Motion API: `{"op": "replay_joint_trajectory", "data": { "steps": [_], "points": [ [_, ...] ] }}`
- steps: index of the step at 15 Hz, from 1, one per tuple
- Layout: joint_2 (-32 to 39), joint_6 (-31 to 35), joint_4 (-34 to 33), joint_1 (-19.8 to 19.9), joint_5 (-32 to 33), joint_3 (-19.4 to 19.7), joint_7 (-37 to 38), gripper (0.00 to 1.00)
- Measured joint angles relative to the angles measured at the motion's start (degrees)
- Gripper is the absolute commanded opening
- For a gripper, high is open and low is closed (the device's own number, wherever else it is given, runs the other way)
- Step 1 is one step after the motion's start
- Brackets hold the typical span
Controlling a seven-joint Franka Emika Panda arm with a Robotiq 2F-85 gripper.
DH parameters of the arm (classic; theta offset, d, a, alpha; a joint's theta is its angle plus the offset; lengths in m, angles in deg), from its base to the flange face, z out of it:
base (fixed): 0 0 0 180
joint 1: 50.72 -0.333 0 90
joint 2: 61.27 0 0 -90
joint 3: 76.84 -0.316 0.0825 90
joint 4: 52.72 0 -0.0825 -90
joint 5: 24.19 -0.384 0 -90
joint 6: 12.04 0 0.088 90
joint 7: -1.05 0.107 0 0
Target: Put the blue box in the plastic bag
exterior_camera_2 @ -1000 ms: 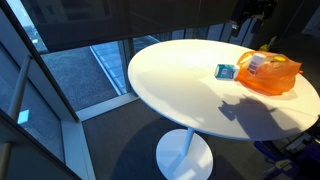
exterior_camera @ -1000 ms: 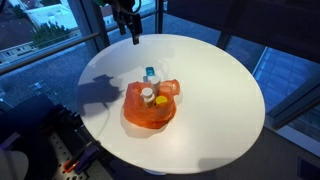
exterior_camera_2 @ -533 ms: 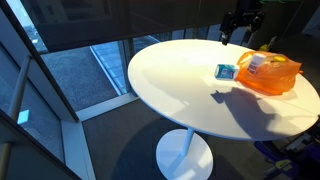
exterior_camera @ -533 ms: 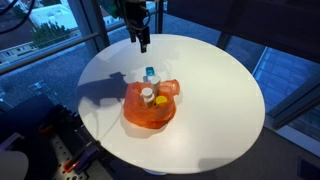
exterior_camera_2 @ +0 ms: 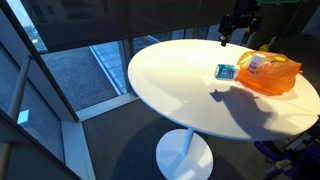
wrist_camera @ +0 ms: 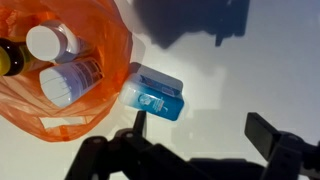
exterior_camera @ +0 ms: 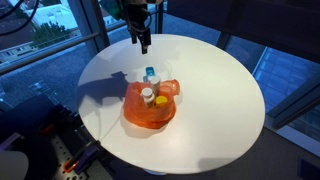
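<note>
The blue box (wrist_camera: 154,93) lies flat on the round white table (exterior_camera: 215,95), touching the edge of the orange plastic bag (wrist_camera: 110,40). It also shows in both exterior views (exterior_camera: 150,73) (exterior_camera_2: 226,71), beside the bag (exterior_camera: 150,108) (exterior_camera_2: 270,75). The bag holds white-capped bottles (wrist_camera: 60,75). My gripper (wrist_camera: 203,132) is open and empty, hovering high above the table, with the box under its left finger. In both exterior views the gripper (exterior_camera: 143,40) (exterior_camera_2: 234,31) hangs above and behind the box.
The table stands on a single pedestal by large windows. A yellow-capped item (exterior_camera: 161,100) lies in the bag. The table's edge curves close behind the gripper. Dark equipment (exterior_camera: 60,140) sits on the floor beside the table.
The gripper has come down and moved towards the box over the last second; in the last half second it barely moved. Box and bag have not moved.
</note>
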Motion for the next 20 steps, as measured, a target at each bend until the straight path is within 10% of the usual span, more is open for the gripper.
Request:
{"op": "replay_joint_trajectory", "data": {
  "steps": [20],
  "points": [
    [12.39,6.48,-2.13,0.05,0.19,1.71,-13.87,1.0]
  ]
}}
